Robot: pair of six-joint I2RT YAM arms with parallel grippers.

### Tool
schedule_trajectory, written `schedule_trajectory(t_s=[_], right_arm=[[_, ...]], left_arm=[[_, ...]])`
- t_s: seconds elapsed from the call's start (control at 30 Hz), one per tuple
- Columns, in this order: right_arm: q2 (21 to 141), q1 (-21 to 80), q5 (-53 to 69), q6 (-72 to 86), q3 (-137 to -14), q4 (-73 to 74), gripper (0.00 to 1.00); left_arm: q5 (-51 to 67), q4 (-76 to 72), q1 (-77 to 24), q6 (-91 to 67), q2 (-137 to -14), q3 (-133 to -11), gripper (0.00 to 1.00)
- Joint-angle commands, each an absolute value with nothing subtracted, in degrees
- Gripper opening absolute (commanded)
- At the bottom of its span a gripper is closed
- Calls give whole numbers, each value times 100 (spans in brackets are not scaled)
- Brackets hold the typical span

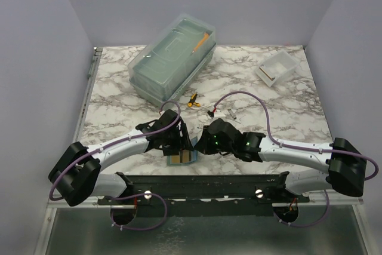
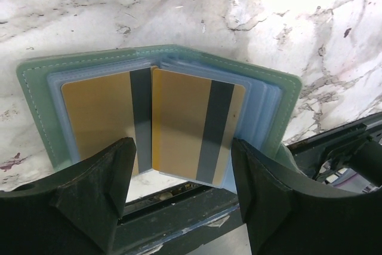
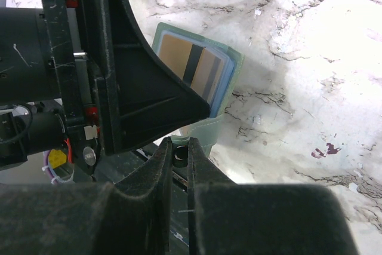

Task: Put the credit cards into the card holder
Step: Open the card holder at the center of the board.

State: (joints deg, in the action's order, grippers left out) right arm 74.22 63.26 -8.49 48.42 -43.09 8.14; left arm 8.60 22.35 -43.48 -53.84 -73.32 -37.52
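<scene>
Credit cards (image 2: pixel 179 123) lie side by side, seemingly inside the card holder (image 2: pixel 36 88).

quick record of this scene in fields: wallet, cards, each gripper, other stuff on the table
card holder: grey-green bifold wallet, lying open at the near edge of the white marble table
cards: two gold-yellow cards with black stripes, one per panel, among the clear pockets
left gripper: open, fingers straddling the wallet's near edge
right gripper: nearly closed by a near corner of the wallet; grip unclear
farther back: translucent lidded box, small white tray, yellow-handled tool
</scene>
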Motion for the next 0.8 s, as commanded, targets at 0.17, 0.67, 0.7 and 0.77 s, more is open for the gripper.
schedule_trajectory(t_s=[0.17, 0.67, 0.7, 0.77], right_arm=[[7440, 6302, -780, 4860, -4354, 681, 0], [8104, 6181, -1831, 5704, -4736, 2529, 11], [8172, 6179, -1937, 5772, -4831, 2803, 16], [8255, 6179, -2056, 5796, -5064, 3284, 28]], left_arm=[[823, 2045, -4348, -5209, -7549, -3592, 75], [360, 2381, -4343, -5510, -7514, -3511, 60], [375, 2356, -4342, -5503, -7546, -3507, 59], [437, 2308, -4348, -5491, -7617, -3515, 59]])
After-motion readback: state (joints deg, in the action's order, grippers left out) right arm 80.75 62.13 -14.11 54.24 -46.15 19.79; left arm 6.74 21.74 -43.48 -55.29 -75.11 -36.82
